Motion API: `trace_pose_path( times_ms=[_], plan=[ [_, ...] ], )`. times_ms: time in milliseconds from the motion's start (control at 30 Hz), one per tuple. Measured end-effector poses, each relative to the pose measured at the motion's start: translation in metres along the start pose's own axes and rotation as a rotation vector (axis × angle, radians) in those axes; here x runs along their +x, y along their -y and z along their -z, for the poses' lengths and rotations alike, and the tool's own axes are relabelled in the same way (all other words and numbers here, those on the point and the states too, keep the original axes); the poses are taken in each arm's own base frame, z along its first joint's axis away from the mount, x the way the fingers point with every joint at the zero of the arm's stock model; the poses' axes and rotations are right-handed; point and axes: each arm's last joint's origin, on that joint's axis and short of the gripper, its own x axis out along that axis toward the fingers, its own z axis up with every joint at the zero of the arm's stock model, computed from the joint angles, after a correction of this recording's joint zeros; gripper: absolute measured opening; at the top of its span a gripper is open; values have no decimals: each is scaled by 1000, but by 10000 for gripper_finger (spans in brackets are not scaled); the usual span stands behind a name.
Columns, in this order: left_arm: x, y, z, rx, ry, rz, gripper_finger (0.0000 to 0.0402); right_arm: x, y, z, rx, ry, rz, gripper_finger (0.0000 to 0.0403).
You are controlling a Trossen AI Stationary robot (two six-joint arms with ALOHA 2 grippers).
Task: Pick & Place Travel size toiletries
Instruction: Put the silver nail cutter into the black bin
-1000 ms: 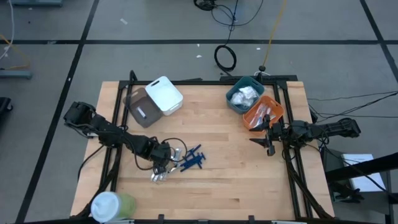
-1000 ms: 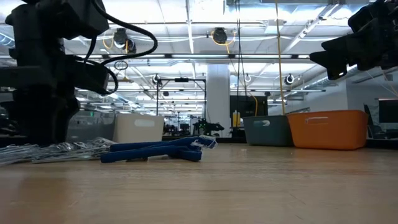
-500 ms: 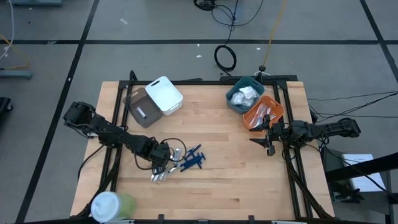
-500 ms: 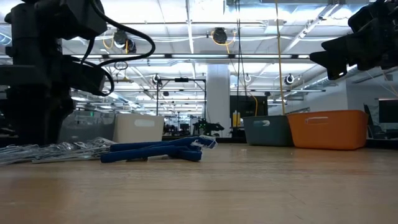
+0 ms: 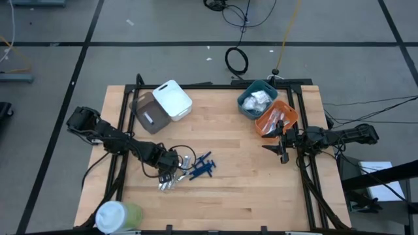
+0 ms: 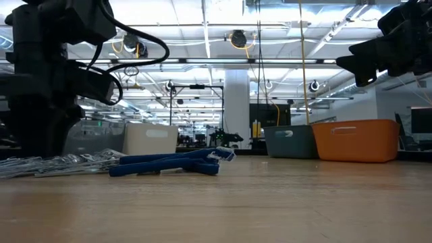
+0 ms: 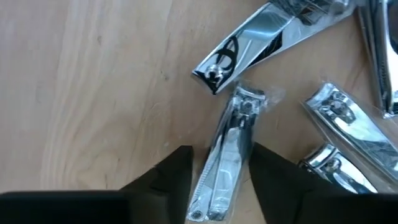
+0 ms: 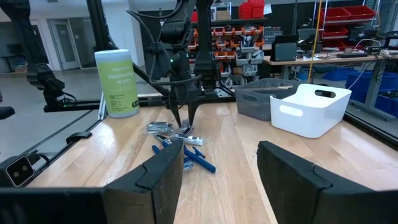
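The left gripper's [image 7: 219, 180] two dark fingers straddle a shiny silver nail clipper in a clear wrapper [image 7: 225, 158], one finger on each side of it and close against it; whether they actually press it cannot be told. It lies flat on the pale wooden table [image 5: 241, 183]. More wrapped silver clippers [image 7: 345, 134] lie just beside it, and dark blue sticks [image 5: 201, 166] sit near this pile.

The right gripper [image 5: 283, 145], fingers apart and holding nothing, waits at the table's right edge beside an orange bin [image 5: 277, 118] and a teal bin [image 5: 257, 98]. A white bin [image 5: 172, 100] and a grey bin [image 5: 149, 115] stand at the back left. A green, white-lidded wipes canister [image 5: 117, 216] stands at the front left corner. Beyond the table is a workshop with bright ceiling lights.
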Motion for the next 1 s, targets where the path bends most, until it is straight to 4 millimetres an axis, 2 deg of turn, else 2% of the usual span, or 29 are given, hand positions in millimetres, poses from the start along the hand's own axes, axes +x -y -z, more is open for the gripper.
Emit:
trace_pose_path(
  times_ms=[167, 367, 600, 767, 1000],
  plan=[
    [0, 0, -1, 1, 12, -7, 95, 0, 0, 0, 0, 0, 0, 196],
    [0, 0, -1, 6, 15, -8, 60, 0, 0, 0, 0, 0, 0, 196],
    [0, 0, -1, 11, 16, -9, 53, 0, 0, 0, 0, 0, 0, 195],
    [-8, -2, 1, 7, 44, 2, 52, 0, 0, 0, 0, 0, 0, 193],
    [-37, -7, 1, 1, 218, -16, 51, 0, 0, 0, 0, 0, 0, 193]
  ],
)
